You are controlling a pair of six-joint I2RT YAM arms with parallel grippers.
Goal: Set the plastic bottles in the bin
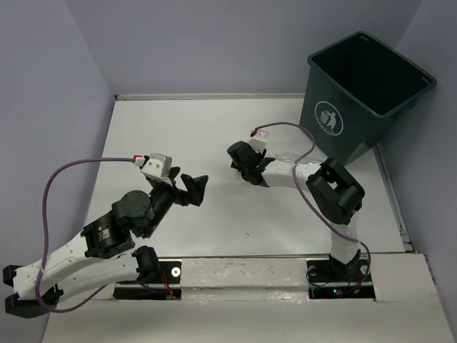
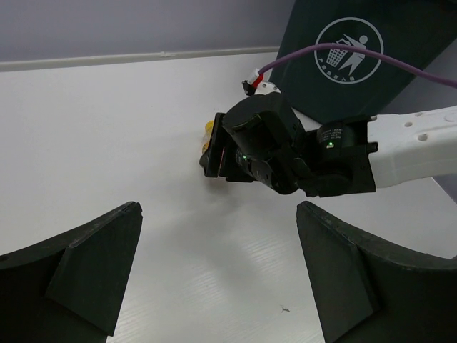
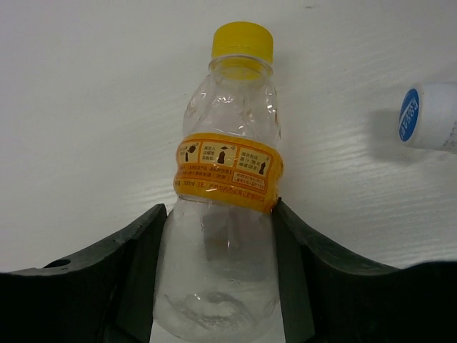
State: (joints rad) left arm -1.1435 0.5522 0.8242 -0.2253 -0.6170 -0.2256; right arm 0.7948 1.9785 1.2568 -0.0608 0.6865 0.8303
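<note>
Sitting between the jaws of the right gripper (image 3: 220, 214), the bottle (image 3: 227, 179) points its yellow cap (image 3: 243, 40) toward 12 o'clock in the right wrist view. The jaws press both sides of its lower body, so it is gripped, though I cannot tell whether it is off the table (image 3: 86, 107). A second bottle (image 3: 430, 116) shows only its blue-and-white end at 2 o'clock. The hold is low on a thin, slick body, so the bottle could pivot or squirt out on the swing, or clip the rim of the bin (image 1: 350, 136), which stands at 2 o'clock from this gripper in the top view. That view hides the bottle under the wrist. The left wrist view catches only a yellow sliver of it. The left gripper (image 2: 218, 214), at 8 o'clock in the top view, gapes wide and empty.
</note>
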